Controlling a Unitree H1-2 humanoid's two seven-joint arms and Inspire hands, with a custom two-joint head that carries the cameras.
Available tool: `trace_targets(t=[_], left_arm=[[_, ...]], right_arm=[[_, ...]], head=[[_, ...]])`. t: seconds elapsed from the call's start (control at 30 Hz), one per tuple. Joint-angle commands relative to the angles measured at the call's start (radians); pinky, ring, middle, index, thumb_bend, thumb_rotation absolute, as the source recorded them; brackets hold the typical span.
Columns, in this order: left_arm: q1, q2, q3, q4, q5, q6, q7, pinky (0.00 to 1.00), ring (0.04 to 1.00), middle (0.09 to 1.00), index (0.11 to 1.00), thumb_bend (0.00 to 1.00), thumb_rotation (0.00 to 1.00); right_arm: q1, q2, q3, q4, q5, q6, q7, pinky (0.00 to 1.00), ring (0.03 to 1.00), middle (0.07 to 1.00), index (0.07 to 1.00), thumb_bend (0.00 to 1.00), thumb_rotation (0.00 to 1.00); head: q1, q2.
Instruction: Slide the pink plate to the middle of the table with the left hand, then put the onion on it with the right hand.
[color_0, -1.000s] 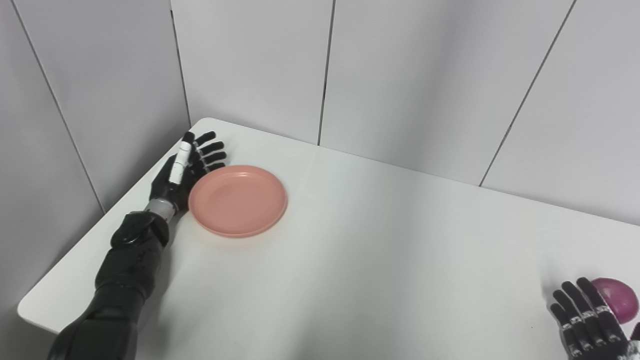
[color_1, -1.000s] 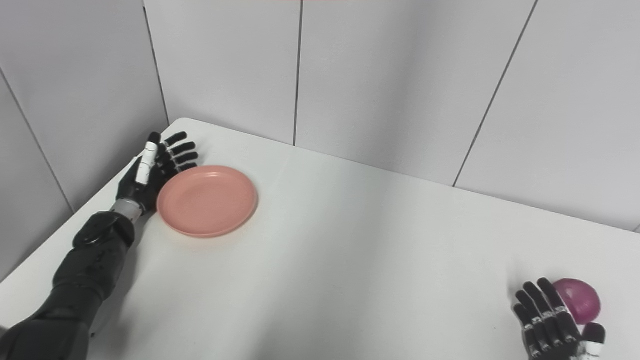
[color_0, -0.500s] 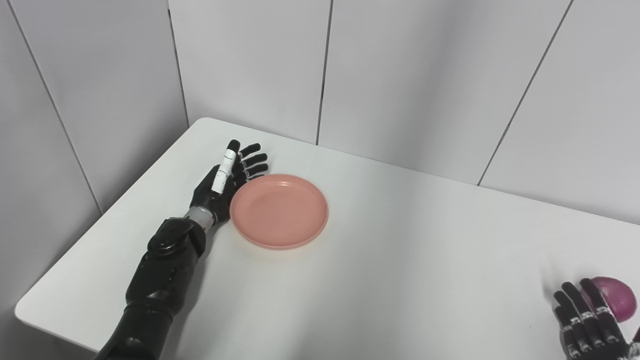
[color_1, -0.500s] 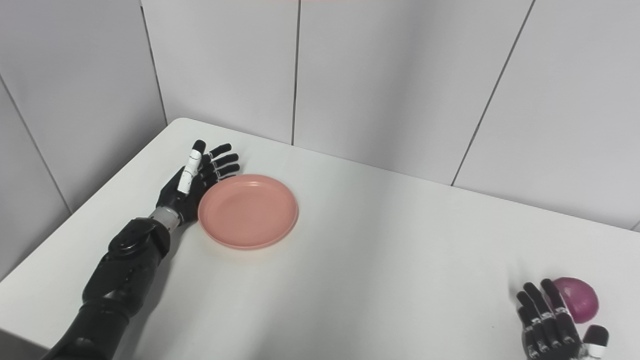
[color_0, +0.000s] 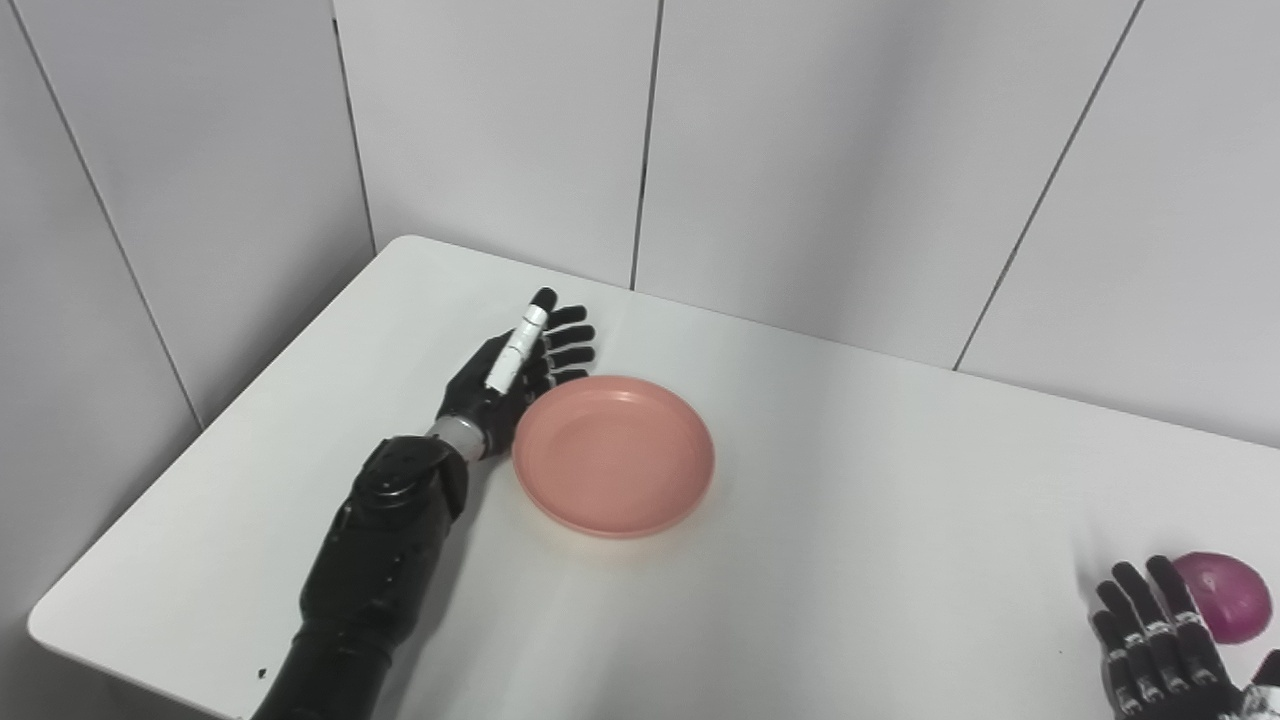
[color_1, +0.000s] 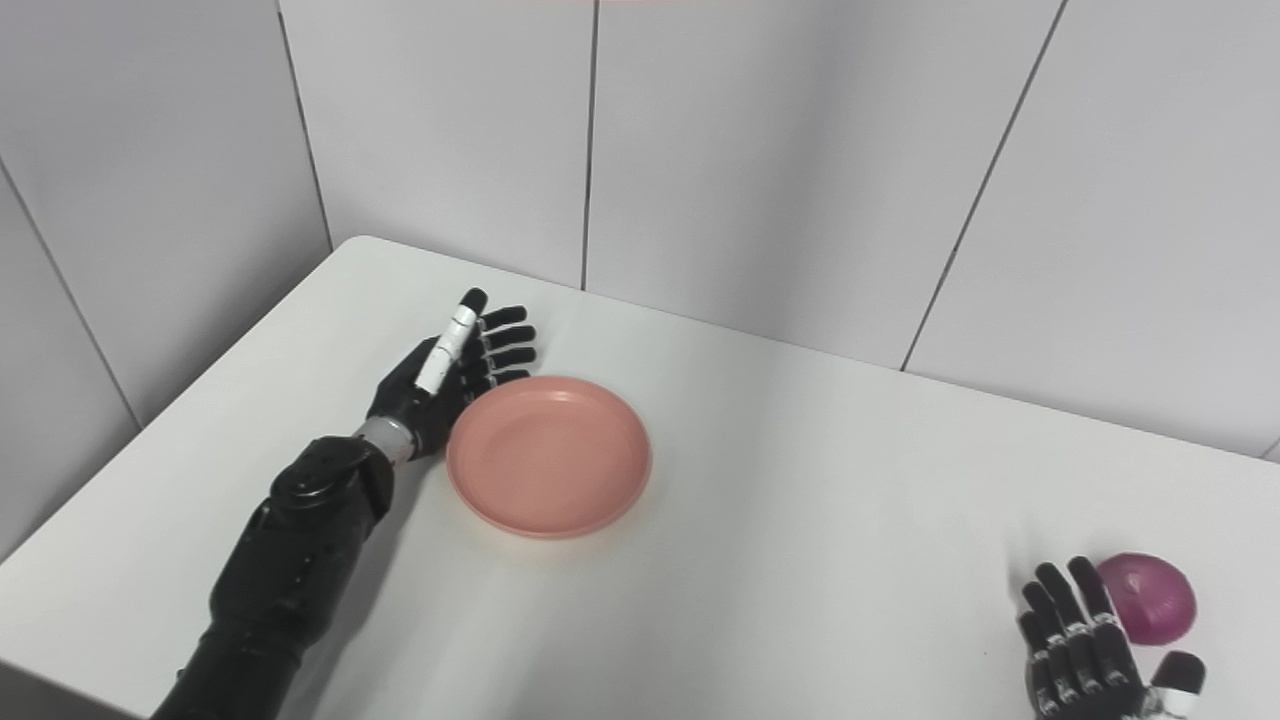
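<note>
Left hand (color_0: 520, 372) flat, fingers spread, edge against pink plate (color_0: 613, 455) at its 9 o'clock, plate left of centre. Keep pushing toward 3, low and steady. Right hand (color_1: 1085, 652) empty, fingers apart, beside onion (color_1: 1147, 612).

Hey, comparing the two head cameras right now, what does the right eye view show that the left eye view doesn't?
Only the right eye view shows the right hand's whole black thumb tip beside the onion, with more of that hand in frame. Only the left eye view shows the table's rounded near-left corner. Both show the left hand open, its palm side against the pink plate's left rim, the plate empty, and the right hand open beside the onion, holding nothing.
</note>
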Motion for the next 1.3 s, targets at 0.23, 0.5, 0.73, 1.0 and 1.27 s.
trace_targets(t=[0.23,0.5,0.73,1.0,1.27], left_arm=[[-0.004,-0.077,-0.054,-0.052,0.012,0.016,0.001,0.8,0.814,0.81,0.754,0.75,0.83],[0.022,-0.14,-0.092,-0.028,0.027,0.0,-0.008,0.78,0.792,0.8,0.759,0.77,0.83],[0.048,-0.168,-0.107,-0.032,0.031,0.006,-0.013,0.78,0.803,0.806,0.758,0.76,0.85],[0.065,-0.187,-0.115,-0.047,0.031,0.015,-0.007,0.79,0.807,0.809,0.76,0.75,0.84],[0.083,-0.207,-0.125,-0.06,0.039,0.023,-0.002,0.8,0.815,0.817,0.76,0.72,0.88]], right_arm=[[0.018,0.017,0.025,0.018,-0.004,0.037,0.005,1.0,0.948,0.891,0.947,0.84,0.99],[0.018,0.03,0.034,0.017,-0.007,0.031,0.006,1.0,0.932,0.883,0.942,0.87,0.97],[0.018,0.039,0.043,0.015,-0.03,0.021,0.001,0.99,0.912,0.865,0.927,0.88,0.97],[0.017,0.05,0.05,0.012,-0.05,0.016,0.005,0.98,0.903,0.844,0.908,0.88,0.98],[0.017,0.079,0.064,0.002,-0.07,0.019,-0.01,0.96,0.89,0.836,0.9,0.88,0.98]], head=[[-0.04,0.013],[-0.06,0.023],[-0.078,0.028],[-0.122,0.035],[-0.197,0.046]])
